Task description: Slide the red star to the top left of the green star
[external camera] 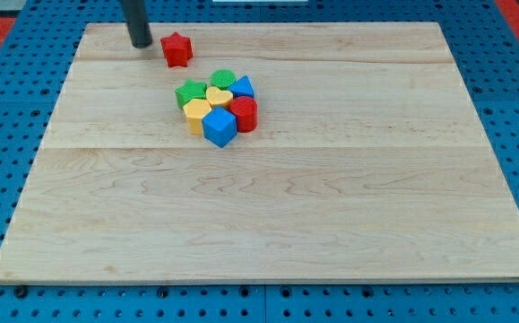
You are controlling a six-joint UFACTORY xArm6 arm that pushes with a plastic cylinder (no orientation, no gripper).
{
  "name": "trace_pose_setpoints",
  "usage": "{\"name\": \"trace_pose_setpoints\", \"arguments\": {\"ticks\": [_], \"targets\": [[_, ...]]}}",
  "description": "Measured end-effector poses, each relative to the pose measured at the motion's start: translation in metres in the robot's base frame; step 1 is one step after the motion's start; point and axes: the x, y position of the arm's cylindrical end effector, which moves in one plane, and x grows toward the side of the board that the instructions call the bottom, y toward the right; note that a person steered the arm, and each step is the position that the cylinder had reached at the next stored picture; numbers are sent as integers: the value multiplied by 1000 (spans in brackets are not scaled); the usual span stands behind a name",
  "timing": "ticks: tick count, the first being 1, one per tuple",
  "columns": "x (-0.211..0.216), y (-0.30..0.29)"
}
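Observation:
The red star (177, 49) lies near the view's top left of the wooden board (268, 197). My tip (140, 44) stands just to its left, a small gap apart. The green star (190, 93) sits below and slightly right of the red star, at the left edge of a tight cluster of blocks. The red star is above and a little left of the green star, with a gap of bare board between them.
The cluster holds a green round block (223, 79), a yellow heart (219, 95), a blue block (243, 87), a yellow block (196, 115), a red cylinder (244, 114) and a blue cube (220, 126). A blue pegboard (510, 108) surrounds the board.

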Motion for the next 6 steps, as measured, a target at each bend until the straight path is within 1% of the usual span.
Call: {"name": "trace_pose_setpoints", "arguments": {"ticks": [1,2,3,4,5,6], "targets": [[-2,52],[24,95],[66,106],[29,98],[30,56],[57,71]]}}
